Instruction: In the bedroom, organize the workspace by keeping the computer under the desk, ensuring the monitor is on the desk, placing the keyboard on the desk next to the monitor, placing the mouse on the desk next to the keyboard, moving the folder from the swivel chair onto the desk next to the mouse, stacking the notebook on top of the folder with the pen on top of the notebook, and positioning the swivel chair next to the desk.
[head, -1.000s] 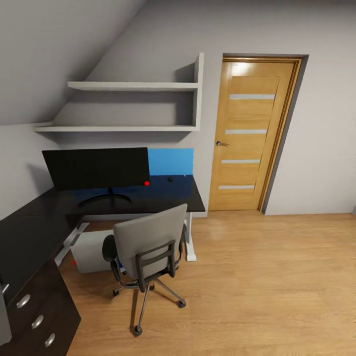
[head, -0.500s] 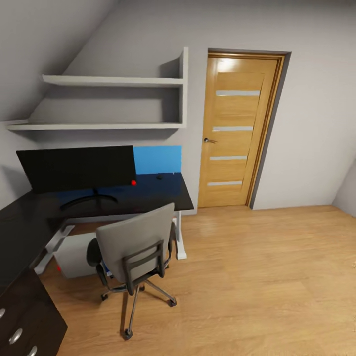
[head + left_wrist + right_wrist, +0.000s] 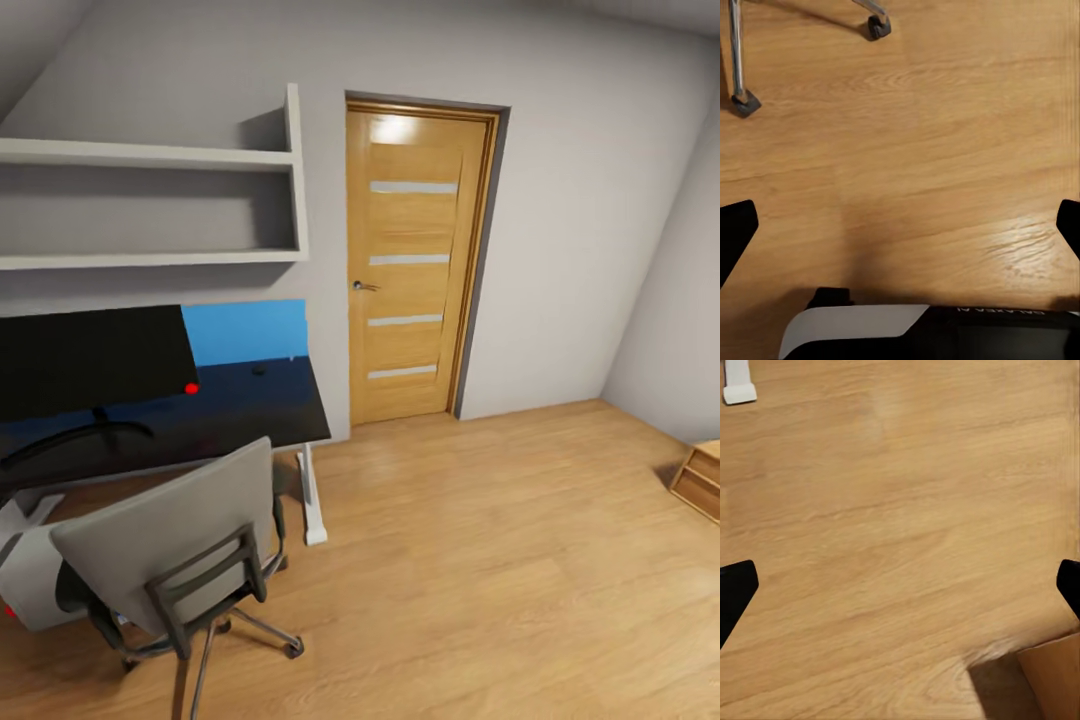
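In the head view the wide black monitor stands on the glossy black desk, a red light at its lower corner. A small black mouse lies on the desk near the blue wall panel. The grey swivel chair stands in front of the desk with its back to me, hiding its seat. The light-grey computer sits on the floor under the desk. The keyboard, folder, notebook and pen are hidden or out of view. My left gripper and right gripper both hang open over bare wood floor.
An oak door stands right of the desk, with grey wall shelves above the desk. A light-wood piece sits at the far right. Chair casters and the white desk foot lie near the grippers.
The whole head picture has slid left, so the camera has turned right. The desk, monitor and chair keep their places relative to each other.
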### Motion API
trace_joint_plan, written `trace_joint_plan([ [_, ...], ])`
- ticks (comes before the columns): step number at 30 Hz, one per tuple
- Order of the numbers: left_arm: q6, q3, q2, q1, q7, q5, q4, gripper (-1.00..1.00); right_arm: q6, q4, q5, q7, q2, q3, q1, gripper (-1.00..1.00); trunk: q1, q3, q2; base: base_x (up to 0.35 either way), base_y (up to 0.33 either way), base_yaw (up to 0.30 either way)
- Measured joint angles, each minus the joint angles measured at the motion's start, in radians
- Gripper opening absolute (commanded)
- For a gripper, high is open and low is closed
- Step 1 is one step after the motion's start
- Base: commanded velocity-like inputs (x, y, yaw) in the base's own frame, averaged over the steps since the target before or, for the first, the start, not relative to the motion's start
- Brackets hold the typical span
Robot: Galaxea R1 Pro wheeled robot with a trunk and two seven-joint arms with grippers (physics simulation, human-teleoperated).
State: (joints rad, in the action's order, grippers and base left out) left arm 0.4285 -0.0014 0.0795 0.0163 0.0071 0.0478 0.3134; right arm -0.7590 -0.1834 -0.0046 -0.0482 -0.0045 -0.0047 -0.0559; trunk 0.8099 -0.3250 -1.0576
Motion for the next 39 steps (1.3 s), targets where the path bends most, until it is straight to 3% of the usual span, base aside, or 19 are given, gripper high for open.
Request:
trace_joint_plan([
  [11, -0.001, -0.007, -0.001, 0.000, -0.003, 0.000, -0.001, 1.00, -0.002, 0.000, 0.001, 0.001, -0.002, 0.001, 0.000, 1.00, 0.000, 0.001, 0.000, 0.081, -0.064, -0.300],
  [25, -0.003, -0.010, -0.001, 0.000, -0.003, 0.000, -0.001, 1.00, -0.001, -0.003, 0.001, 0.000, -0.003, 0.001, 0.000, 1.00, 0.000, 0.006, 0.000, 0.300, -0.001, -0.285],
  [39, -0.007, -0.008, -0.008, 0.000, -0.002, 0.001, -0.001, 1.00, 0.001, -0.003, 0.000, -0.001, -0.002, 0.000, 0.000, 1.00, 0.000, -0.006, 0.000, 0.323, 0.000, -0.057],
])
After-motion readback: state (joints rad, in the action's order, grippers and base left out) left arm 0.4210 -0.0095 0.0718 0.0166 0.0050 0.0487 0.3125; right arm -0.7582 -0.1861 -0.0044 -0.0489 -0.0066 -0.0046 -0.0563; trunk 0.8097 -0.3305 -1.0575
